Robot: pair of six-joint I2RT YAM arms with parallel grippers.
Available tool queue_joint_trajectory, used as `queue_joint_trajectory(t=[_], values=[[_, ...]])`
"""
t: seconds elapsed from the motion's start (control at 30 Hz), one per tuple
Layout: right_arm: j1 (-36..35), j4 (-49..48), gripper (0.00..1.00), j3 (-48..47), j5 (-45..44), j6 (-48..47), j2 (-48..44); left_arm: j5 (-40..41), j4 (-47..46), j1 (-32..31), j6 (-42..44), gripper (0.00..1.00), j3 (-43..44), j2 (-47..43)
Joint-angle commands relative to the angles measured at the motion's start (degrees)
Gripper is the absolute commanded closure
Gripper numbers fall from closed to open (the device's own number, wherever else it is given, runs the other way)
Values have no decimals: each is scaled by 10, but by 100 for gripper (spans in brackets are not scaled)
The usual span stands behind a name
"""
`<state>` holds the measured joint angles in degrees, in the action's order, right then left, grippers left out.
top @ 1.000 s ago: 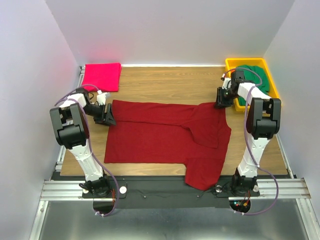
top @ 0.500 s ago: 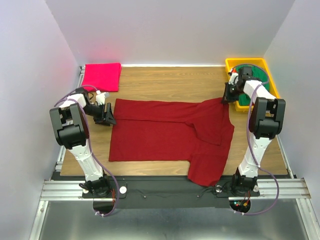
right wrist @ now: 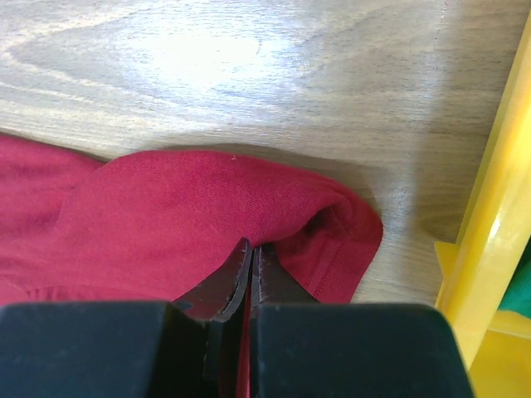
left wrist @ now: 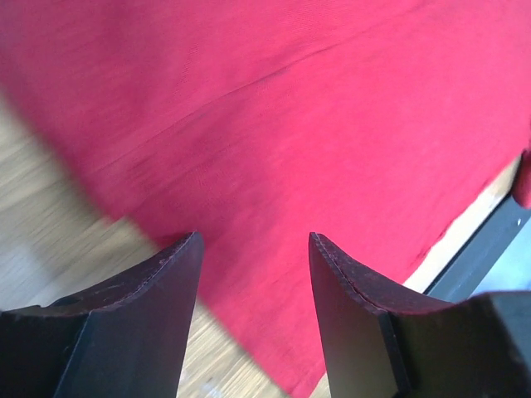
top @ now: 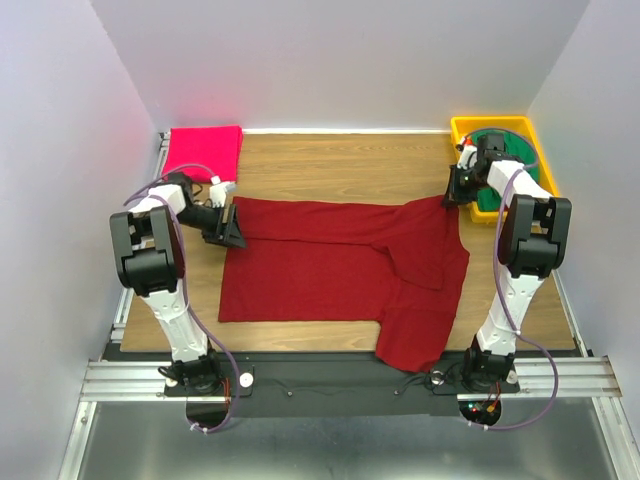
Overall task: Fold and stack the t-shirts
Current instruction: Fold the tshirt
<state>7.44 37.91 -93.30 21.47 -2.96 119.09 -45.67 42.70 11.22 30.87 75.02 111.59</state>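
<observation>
- The maroon t-shirt (top: 330, 265) lies spread across the middle of the wooden table (top: 340, 165).
- At centre left, the left gripper (top: 236, 228) has its jaws apart over the shirt's corner.
- At upper right, the right gripper (top: 456, 196) has its jaws clamped on the shirt's bunched edge.
- The pink t-shirt (top: 204, 153) lies folded at upper left; the green t-shirt (top: 515, 150) sits in the yellow bin (top: 470, 125).
</observation>
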Motion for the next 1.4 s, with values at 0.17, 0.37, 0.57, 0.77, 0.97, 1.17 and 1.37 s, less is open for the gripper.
queue_joint_trajectory(t=[0.17,0.37,0.57,0.77,0.97,1.17,1.37], values=[[2,-22,99,-13,-3,6,-16,20,-52,-22,-44,36,-22,0],[2,-22,100,-31,-43,5,-14,86,-97,-18,-104,38,-28,24],[4,-22,99,-48,-88,-1,-11,118,-104,-7,-117,41,-37,33],[4,-24,99,-66,-123,-3,4,130,-104,6,-122,41,-28,38],[3,-22,99,-58,-108,-14,20,102,-95,16,-107,41,-20,33],[-8,-22,99,-47,-91,-25,37,1,-69,16,-44,40,28,-42],[-15,-22,99,-63,-68,-33,49,35,-125,8,-82,40,115,-50]])
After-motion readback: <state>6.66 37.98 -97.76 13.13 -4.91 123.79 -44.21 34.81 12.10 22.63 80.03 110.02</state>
